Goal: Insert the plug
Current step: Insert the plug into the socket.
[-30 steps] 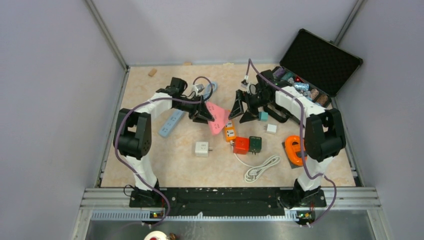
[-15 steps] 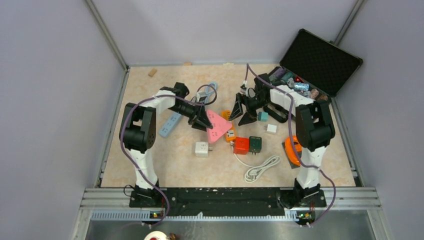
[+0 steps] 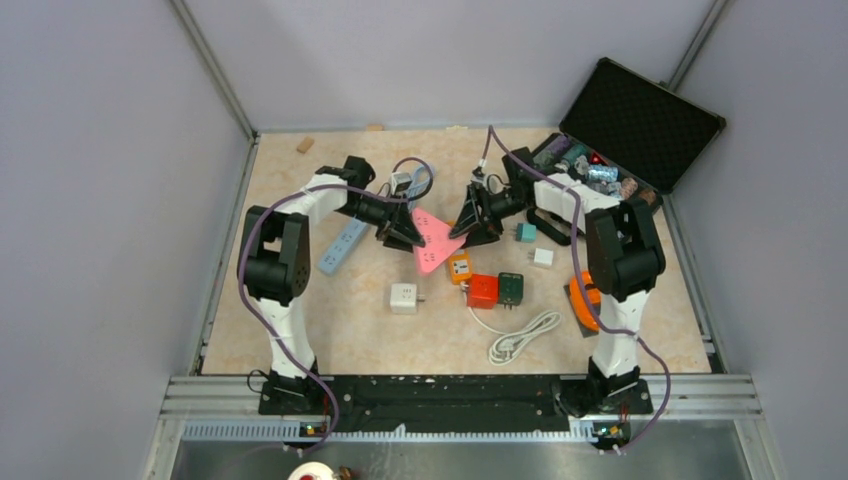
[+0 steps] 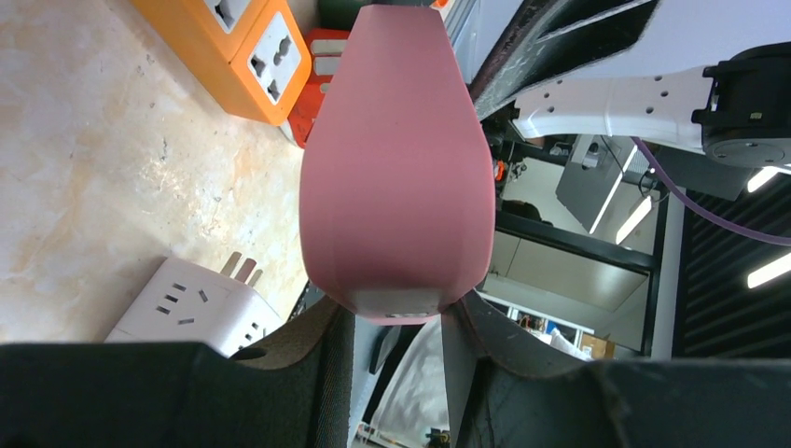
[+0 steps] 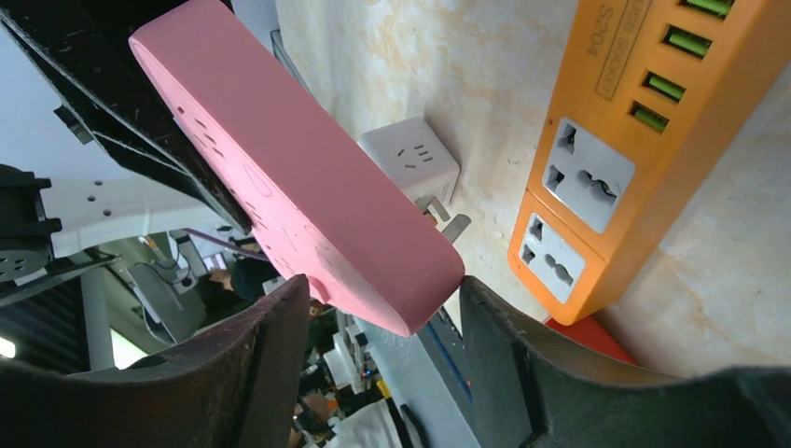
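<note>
The pink socket block [image 3: 432, 240] is held up over the desk [image 3: 330, 320], pinched by the left gripper [image 3: 405, 232]. The right gripper [image 3: 469, 222] is partly open around its other end. If squeezed crookedly, it could be twisted loose and dropped.

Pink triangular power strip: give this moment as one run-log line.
stage: before insertion | left tool: shut on pink triangular plastic power strip, raised and tilted | right tool: open, fingers either side of strip's far corner
</note>
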{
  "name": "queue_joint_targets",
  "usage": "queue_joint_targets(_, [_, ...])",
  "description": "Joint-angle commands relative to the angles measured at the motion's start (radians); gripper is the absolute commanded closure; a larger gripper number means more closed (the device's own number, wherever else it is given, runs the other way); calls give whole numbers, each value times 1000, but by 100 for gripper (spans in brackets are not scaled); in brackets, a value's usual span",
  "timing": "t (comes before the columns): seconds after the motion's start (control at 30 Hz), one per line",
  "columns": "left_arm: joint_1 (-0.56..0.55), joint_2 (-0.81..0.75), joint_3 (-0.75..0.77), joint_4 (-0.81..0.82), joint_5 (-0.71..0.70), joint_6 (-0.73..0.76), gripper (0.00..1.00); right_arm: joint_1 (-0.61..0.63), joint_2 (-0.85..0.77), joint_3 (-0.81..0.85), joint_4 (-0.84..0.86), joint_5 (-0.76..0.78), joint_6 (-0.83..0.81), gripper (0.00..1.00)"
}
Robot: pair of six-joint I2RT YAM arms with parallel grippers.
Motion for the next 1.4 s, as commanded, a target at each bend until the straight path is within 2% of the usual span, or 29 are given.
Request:
queue_joint_targets(0.0, [-10,-20,29,38,48,-10,100,14,-61,-17,112,-104,54,45])
queue_joint_targets(0.07, [-10,-17,30,37,38,-10,100,15,-73,-27,134,-107,63,51])
queue_joint_targets(0.2, [-10,-22,29,52,53,-17,100,10,-96,-30,143,-74,68,52])
queue_joint_targets(0.3, [-10,-35,44,43,66,-13,100,-11,-105,-47,136,-14,70,42])
queue_joint_targets(0.43, [-10,-41,50,31,119,3,100,-25,-109,-80,188,-17,103,29])
queue_joint_targets(0.67, [-15,-35,52,17,133,19,100,-24,-109,-91,255,-87,141,28])
queue_joint_targets(0.73, [-15,-35,52,15,115,20,100,-24,-117,-105,288,-105,161,34])
queue_joint_targets(0.9, [-13,-16,49,13,37,7,100,-24,-135,-139,355,-114,200,58])
queue_joint_targets(1.13, [-7,24,34,134,-104,-174,99,-24,-79,-85,280,-50,175,85])
queue_joint_targets(1.27, [-6,54,33,186,-177,-250,99,-24,-18,-22,226,-8,139,94])
queue_joint_targets(1.37, [-4,91,44,186,-248,-271,99,-23,19,-11,229,16,131,96])
